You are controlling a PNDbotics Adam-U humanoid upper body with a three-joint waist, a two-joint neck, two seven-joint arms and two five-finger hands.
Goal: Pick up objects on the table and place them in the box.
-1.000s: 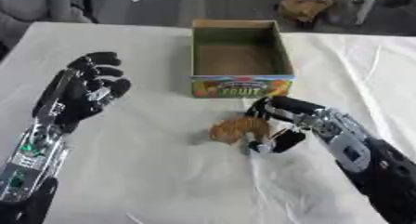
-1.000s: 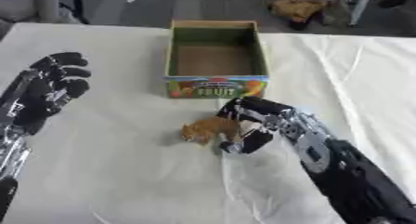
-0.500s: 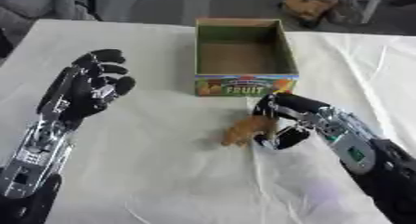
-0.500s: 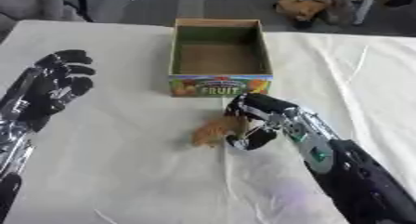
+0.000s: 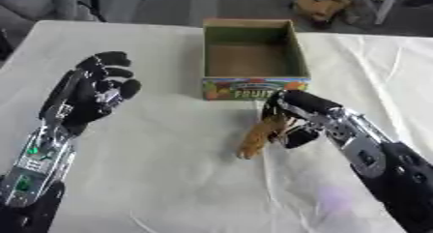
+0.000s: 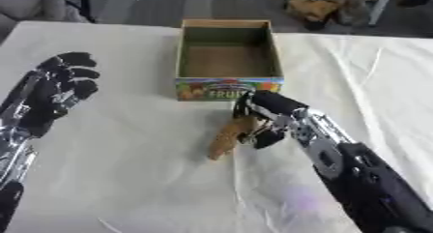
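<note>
A brown, elongated object [image 5: 260,135] hangs tilted just in front of the cardboard box, its lower end near the white tablecloth. My right hand [image 5: 297,115] is shut on its upper end, fingers and thumb curled round it. The box [image 5: 250,84] stands open at the middle back, with a colourful fruit label on its front wall and a bare brown floor. My left hand [image 5: 93,89] hovers at the left, palm toward the middle, fingers relaxed and holding nothing.
The white cloth [image 5: 169,179] covers the whole table, with wrinkles at the right. Beyond the far edge, on the floor, lies a tan object [image 5: 321,7].
My right hand has lifted the brown object and turned it so that it hangs more upright. The camera has barely moved. My left hand has kept its pose.
</note>
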